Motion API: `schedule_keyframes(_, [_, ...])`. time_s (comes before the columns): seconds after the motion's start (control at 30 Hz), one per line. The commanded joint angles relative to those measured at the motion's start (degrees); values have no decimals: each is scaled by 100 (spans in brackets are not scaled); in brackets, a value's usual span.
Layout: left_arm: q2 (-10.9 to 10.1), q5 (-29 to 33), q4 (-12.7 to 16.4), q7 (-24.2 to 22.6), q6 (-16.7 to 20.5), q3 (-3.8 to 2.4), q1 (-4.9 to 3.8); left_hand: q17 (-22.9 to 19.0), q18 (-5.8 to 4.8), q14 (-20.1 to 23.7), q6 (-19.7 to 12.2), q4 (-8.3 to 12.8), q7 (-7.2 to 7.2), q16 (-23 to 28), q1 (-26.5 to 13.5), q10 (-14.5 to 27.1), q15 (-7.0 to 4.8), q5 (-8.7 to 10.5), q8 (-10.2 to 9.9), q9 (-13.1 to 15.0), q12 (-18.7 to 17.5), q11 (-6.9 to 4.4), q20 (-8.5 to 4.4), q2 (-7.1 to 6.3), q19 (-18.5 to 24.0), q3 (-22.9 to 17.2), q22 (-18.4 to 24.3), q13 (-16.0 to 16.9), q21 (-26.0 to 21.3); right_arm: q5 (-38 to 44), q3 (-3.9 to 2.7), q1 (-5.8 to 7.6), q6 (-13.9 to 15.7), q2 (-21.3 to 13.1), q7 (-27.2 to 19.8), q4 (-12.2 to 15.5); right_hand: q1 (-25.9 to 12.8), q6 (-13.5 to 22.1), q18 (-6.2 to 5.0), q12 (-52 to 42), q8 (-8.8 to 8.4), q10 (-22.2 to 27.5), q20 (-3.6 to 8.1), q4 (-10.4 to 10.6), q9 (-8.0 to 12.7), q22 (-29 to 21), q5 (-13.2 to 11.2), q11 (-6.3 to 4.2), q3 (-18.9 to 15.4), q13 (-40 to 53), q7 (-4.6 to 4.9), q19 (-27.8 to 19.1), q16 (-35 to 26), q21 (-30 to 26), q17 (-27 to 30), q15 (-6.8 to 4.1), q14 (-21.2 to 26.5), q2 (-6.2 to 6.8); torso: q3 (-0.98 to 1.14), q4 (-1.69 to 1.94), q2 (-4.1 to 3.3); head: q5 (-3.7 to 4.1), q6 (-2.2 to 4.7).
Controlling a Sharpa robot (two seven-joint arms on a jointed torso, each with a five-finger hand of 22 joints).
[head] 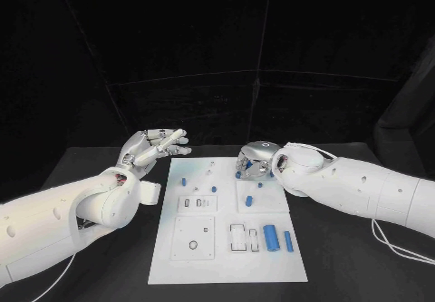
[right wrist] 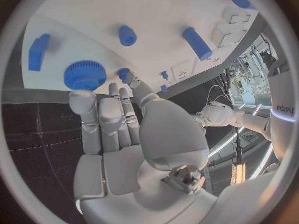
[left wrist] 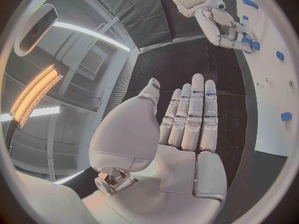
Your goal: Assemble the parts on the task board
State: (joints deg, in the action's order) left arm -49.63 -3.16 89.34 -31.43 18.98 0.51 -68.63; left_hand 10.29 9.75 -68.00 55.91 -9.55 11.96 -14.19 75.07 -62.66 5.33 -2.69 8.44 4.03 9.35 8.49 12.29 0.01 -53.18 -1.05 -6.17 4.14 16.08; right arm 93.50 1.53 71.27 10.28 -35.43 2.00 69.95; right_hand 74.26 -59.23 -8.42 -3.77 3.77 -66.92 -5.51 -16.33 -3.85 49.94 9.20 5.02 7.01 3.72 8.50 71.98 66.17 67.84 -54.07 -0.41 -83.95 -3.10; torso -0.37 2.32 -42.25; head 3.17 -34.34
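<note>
Task board point(head: 227, 251) sits mid-table on the black table point(head: 100, 170), long side running away from robot. Progress looks early, my read: most parts lie loose on the plate, not seated. Big blue cylinder point(head: 270, 236) and a thinner blue rod point(head: 288, 241) lie flat on the near right of the board, just beside an empty rectangular slot point(head: 237, 237). Another blue peg point(head: 249, 201) lies mid-board on the right. Small blue pieces point(head: 184, 181) stand or lie further up on the left side; can't tell if they're seated. Near-left recess w/ oval hole point(head: 193, 244) looks unfilled.

Right hand point(head: 256, 165) is over the far right part of the board, palm down. Right wrist view: fingertips point(right wrist: 81, 100) sit at a blue gear point(right wrist: 84, 74), touching or just short of it, can't tell which; the gear rests on the board near its edge, w/ a blue block point(right wrist: 39, 51) beside it. Nothing clearly gripped, though the fingers are bent, so released as far as I can see.

Left hand point(head: 156, 146) hovers off the board's far left corner, above the table, fingers extended, palm empty, holding nothing, touching nothing.

Left to do, prob.: nearly all insertions.
</note>
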Motion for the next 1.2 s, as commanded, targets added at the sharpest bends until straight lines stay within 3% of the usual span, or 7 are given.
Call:
schedule_keyframes(0.03, [-4,-26,12,2,-106,-6,-9,7,82,1,43,1,8,45,-44,-32,22,-9,-32,-9,-28,5,3,12,-46,44,8,-7,-34,162,-5,15,-186,28,56,-18,-35,6,103,16,-7,28,-33,4,1,38,-37,2,39,1,21,-4,40,38,-45,36,-162,34,3,8,-32,-21,-7])
schedule_keyframes(0.37, [-14,-25,-5,22,-121,-6,-11,7,82,2,44,2,7,47,-44,-33,22,-9,-33,-9,-29,5,3,12,-46,45,9,-7,-36,167,-5,15,-211,90,32,-64,-88,-12,162,8,-7,-22,-53,20,1,463,-40,3,230,4,23,85,388,365,-419,44,-191,33,2,15,-68,-31,-7])
schedule_keyframes(0.5, [-11,-25,-17,32,-127,-6,-12,8,82,2,45,4,7,48,-44,-33,22,-9,-33,-9,-31,5,4,12,-46,47,10,-7,-37,167,-5,15,-224,110,20,-77,-112,-23,178,6,-5,-51,-55,31,0,581,-39,-1,312,4,24,111,478,457,-510,44,-195,17,11,20,-69,-37,-29])
schedule_keyframes(0.73, [-23,-25,-20,48,-128,-6,-13,9,82,3,46,6,7,52,-43,-35,23,-9,-35,-10,-33,5,4,12,-46,49,12,-8,-39,117,-5,15,-149,105,-8,-68,-162,-172,218,-29,37,-228,-46,70,-19,859,-18,-34,507,20,15,203,645,659,-677,23,-208,-52,8,22,-82,-37,-37])
schedule_keyframes(0.9, [-20,-25,-36,66,-136,-6,-14,10,82,4,47,11,8,57,-40,-36,23,-9,-39,-11,-38,5,5,11,-47,53,15,-8,-43,23,-5,15,375,81,-26,-18,-61,-497,266,-113,144,-567,9,76,-67,1160,-140,-124,838,75,-50,325,727,862,-731,-46,-199,-222,14,22,-88,-38,-41])
schedule_keyframes(1.0, [-21,-25,-43,73,-140,-6,-14,17,82,7,37,19,16,75,-46,-29,28,-9,-58,-17,-62,12,8,14,-49,71,27,-13,-57,-87,-5,14,725,59,-69,32,-20,-584,301,-126,168,-656,33,50,-83,1350,-131,-155,940,95,-75,417,745,974,-737,-70,-194,-210,13,23,-88,-38,-24])
schedule_keyframes(1.2, [-28,-25,-59,86,-152,-6,-14,23,82,8,28,24,23,88,-53,-22,32,-9,-73,-20,-81,18,11,15,-51,86,36,-16,-66,-369,-6,14,1155,76,-78,66,-94,-626,313,-100,156,-705,50,91,-88,1424,-147,-168,1017,110,-86,439,757,1034,-727,-80,-185,-136,7,35,-98,-48,-13])
